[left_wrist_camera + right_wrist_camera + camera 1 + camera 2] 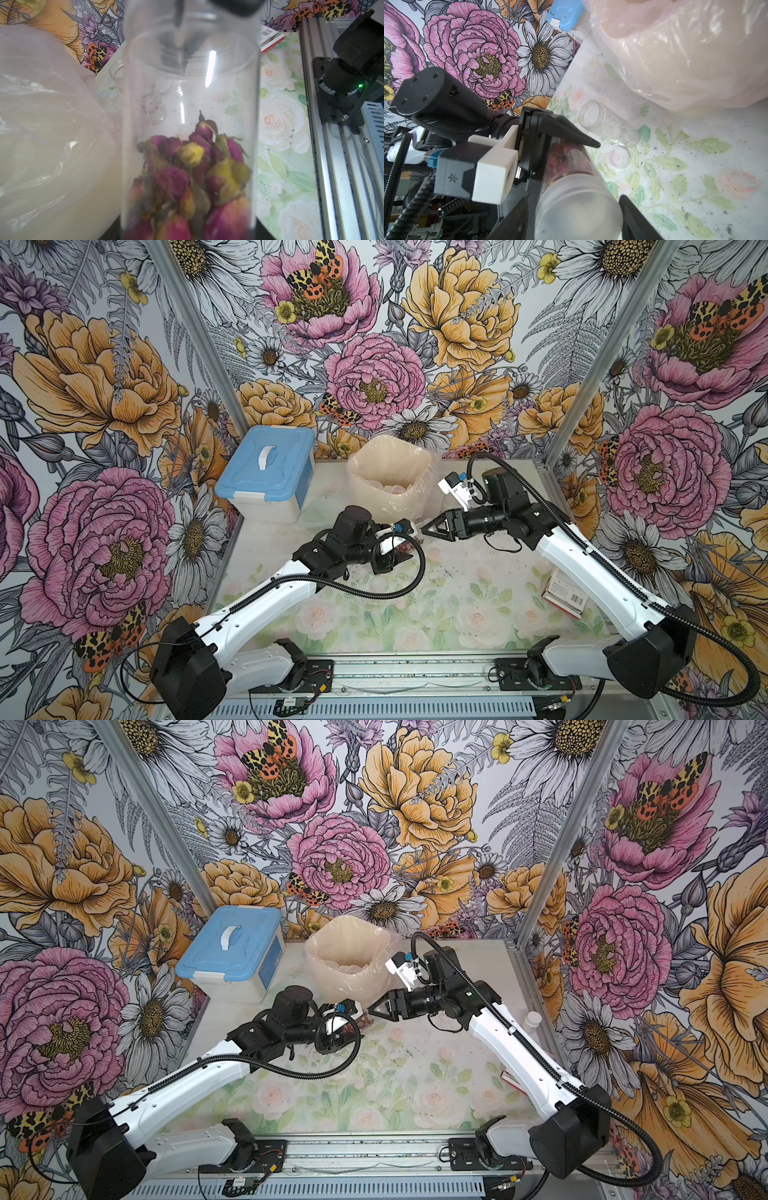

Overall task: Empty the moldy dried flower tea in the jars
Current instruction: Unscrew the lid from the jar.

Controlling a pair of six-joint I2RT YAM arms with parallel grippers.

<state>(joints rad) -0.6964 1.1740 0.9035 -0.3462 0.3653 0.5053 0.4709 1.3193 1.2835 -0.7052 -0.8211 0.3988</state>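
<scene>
The left hand [400, 552] grips the jar [190, 124], centre frame in both top views, with flower tea [193, 176] inside. The right hand [430, 528] brackets its lid [578, 207]; whether it is clenched I cannot tell. An empty jar [604, 120] lies on the tabletop [695, 166].

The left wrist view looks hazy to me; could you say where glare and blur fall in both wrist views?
Left wrist view: the jar fills the middle of the frame, white glare streaks on its wall, the dried buds nearest the lens soft. Right wrist view: the frosted lid close up is out of focus, the speckled table beyond sharper.
</scene>
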